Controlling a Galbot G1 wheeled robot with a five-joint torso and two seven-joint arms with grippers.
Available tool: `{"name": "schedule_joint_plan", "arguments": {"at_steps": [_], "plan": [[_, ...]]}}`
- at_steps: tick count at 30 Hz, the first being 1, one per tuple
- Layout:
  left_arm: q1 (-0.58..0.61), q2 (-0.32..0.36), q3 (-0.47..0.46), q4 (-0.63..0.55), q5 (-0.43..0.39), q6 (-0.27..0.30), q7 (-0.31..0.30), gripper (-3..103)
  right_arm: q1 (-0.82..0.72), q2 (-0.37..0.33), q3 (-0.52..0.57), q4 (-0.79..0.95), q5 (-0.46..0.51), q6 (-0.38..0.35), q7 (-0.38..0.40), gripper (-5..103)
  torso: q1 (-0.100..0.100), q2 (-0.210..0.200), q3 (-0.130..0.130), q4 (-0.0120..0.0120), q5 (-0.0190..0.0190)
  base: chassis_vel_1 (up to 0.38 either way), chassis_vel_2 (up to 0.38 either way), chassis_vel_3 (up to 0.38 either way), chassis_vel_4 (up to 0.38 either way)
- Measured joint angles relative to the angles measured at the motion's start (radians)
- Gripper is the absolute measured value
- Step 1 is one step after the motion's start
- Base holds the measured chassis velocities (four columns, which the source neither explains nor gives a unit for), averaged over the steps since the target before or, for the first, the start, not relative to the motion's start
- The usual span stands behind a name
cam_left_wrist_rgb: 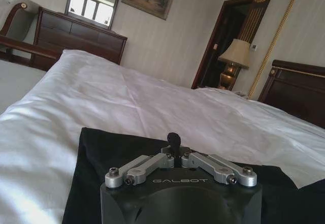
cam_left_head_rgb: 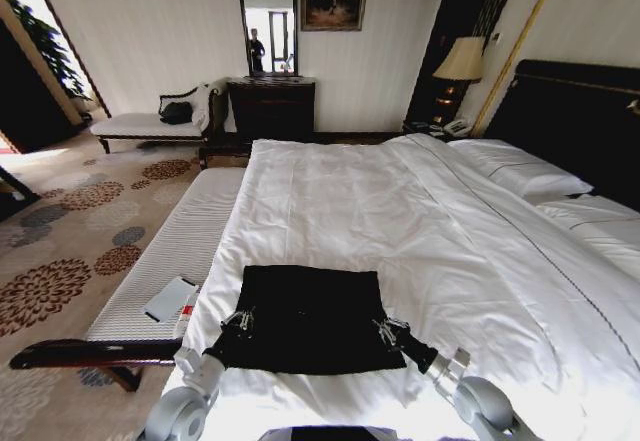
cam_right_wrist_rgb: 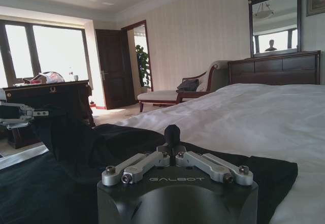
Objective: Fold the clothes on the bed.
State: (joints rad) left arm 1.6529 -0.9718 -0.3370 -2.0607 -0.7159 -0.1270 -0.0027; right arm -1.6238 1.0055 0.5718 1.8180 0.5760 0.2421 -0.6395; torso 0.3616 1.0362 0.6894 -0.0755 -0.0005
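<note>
Large bed [cam_left_head_rgb: 420, 221] under a white duvet [cam_left_head_rgb: 330, 201]; black T-shirt [cam_left_head_rgb: 305, 316] flat on it between left pincer [cam_left_head_rgb: 238, 319] and right pincer [cam_left_head_rgb: 388, 331], pillows [cam_left_head_rgb: 520, 171] well beyond the right pincer.

left pincer [cam_left_head_rgb: 241, 319] closed | right pincer [cam_left_head_rgb: 385, 329] closed (both low)

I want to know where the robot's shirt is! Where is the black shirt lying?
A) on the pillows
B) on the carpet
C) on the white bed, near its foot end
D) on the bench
C: the black shirt lies flat on the white bed, with the left claw and right claw at its side edges.
</note>
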Motion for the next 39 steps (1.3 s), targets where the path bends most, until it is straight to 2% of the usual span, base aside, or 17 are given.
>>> {"name": "schedule_joint_plan", "arguments": {"at_steps": [14, 15, 16, 18, 19, 20, 24, 25, 27, 28, 29, 32, 33, 34, 37, 38, 39], "plan": [[0.019, -0.002, 0.029, 0.024, 0.051, -0.001, -0.002, -1, -0.01, -0.003, 0.0, -0.029, -0.014, 0.019, -0.011, 0, 0.0, 0.0, 0.0, -0.0001, -0.0001, 0.0, 0.0, 0.0, 0.0], [0.022, -0.002, 0.032, 0.027, 0.058, -0.001, -0.007, 3, -0.012, -0.001, -0.004, -0.036, -0.019, 0.024, -0.013, -2, 0.0, 0.0, 0.0, 0.0, -0.0001, 0.0, 0.0, 0.0, 0.0], [0.022, -0.002, 0.032, 0.027, 0.058, -0.001, -0.007, 3, -0.012, -0.001, -0.004, -0.036, -0.019, 0.024, -0.013, -2, 0.0, 0.0, 0.0, 0.0, -0.0001, 0.0, 0.0, 0.0, 0.0], [0.025, -0.004, 0.034, 0.032, 0.092, -0.001, -0.017, 15, -0.011, 0.003, -0.01, -0.051, -0.033, 0.041, -0.021, 8, 0.0, 0.0, 0.0, -0.0001, 0.0, 0.0, 0.0, 0.0, 0.0], [0.026, -0.004, 0.034, 0.033, 0.112, -0.001, -0.021, 15, -0.011, 0.004, -0.011, -0.058, -0.039, 0.049, -0.027, 14, 0.0, 0.0, 0.0, -0.0001, 0.0, 0.0, 0.0, 0.0, 0.0], [0.026, -0.004, 0.034, 0.033, 0.112, -0.001, -0.021, 15, -0.011, 0.004, -0.011, -0.058, -0.039, 0.049, -0.027, 14, 0.0, 0.0, 0.0, -0.0001, 0.0, 0.0, 0.0, 0.0, 0.0], [0.033, -0.004, 0.035, 0.028, 0.143, -0.008, -0.037, 36, -0.012, 0.005, -0.011, -0.064, -0.047, 0.071, -0.053, 30, 0.0, 0.0, 0.0, 0.0001, 0.0, 0.0, 0.0, 0.0, 0.0], [0.033, -0.004, 0.035, 0.028, 0.143, -0.008, -0.037, 36, -0.012, 0.005, -0.011, -0.064, -0.047, 0.071, -0.053, 30, 0.0, 0.0, 0.0, 0.0001, 0.0, 0.0, 0.0, 0.0, 0.0], [0.041, 0.0, 0.028, 0.016, 0.149, -0.014, -0.04, 46, -0.018, 0.006, -0.003, -0.055, -0.042, 0.071, -0.072, 41, 0.0, 0.0, 0.0, -0.0001, -0.0002, 0.0, 0.0, 0.0, 0.0], [0.046, 0.002, 0.024, 0.012, 0.158, -0.017, -0.04, 46, -0.021, 0.006, 0.0, -0.051, -0.04, 0.071, -0.078, 46, 0.0, 0.0, 0.0, 0.0, 0.0, 0.0, 0.0, 0.0, 0.0], [0.046, 0.002, 0.024, 0.012, 0.158, -0.017, -0.04, 46, -0.021, 0.006, 0.0, -0.051, -0.04, 0.071, -0.078, 46, 0.0, 0.0, 0.0, 0.0, 0.0, 0.0, 0.0, 0.0, 0.0], [0.077, 0.014, 0.008, -0.004, 0.203, -0.038, -0.028, 63, -0.038, 0.007, 0.018, -0.035, -0.034, 0.071, -0.085, 57, 0.0, 0.0, 0.0, -0.0002, -0.0001, 0.0, 0.0, 0.0, 0.0], [0.094, 0.016, 0.002, -0.014, 0.205, -0.042, -0.023, 68, -0.045, 0.007, 0.023, -0.028, -0.031, 0.071, -0.085, 63, 0.0, 0.0, 0.0, -0.0001, -0.0001, 0.0, 0.0, 0.0, 0.0], [0.094, 0.016, 0.002, -0.014, 0.205, -0.042, -0.023, 68, -0.045, 0.007, 0.023, -0.028, -0.031, 0.071, -0.085, 63, 0.0, 0.0, 0.0, -0.0001, -0.0001, 0.0, 0.0, 0.0, 0.0], [0.154, 0.019, -0.02, -0.046, 0.182, -0.05, -0.001, 80, -0.066, 0.008, 0.043, -0.007, -0.02, 0.087, -0.083, 79, 0.0, 0.0, 0.0, 0.0, 0.0, 0.0, 0.0, 0.0, 0.0], [0.171, 0.019, -0.031, -0.054, 0.175, -0.053, 0.006, 85, -0.072, 0.007, 0.05, 0.0, -0.014, 0.088, -0.08, 79, 0.0, 0.0, 0.0, 0.0001, 0.0, 0.0, 0.0, 0.0, 0.0], [0.171, 0.019, -0.031, -0.054, 0.175, -0.053, 0.006, 85, -0.072, 0.007, 0.05, 0.0, -0.014, 0.088, -0.08, 79, 0.0, 0.0, 0.0, 0.0001, 0.0, 0.0, 0.0, 0.0, 0.0]]}}
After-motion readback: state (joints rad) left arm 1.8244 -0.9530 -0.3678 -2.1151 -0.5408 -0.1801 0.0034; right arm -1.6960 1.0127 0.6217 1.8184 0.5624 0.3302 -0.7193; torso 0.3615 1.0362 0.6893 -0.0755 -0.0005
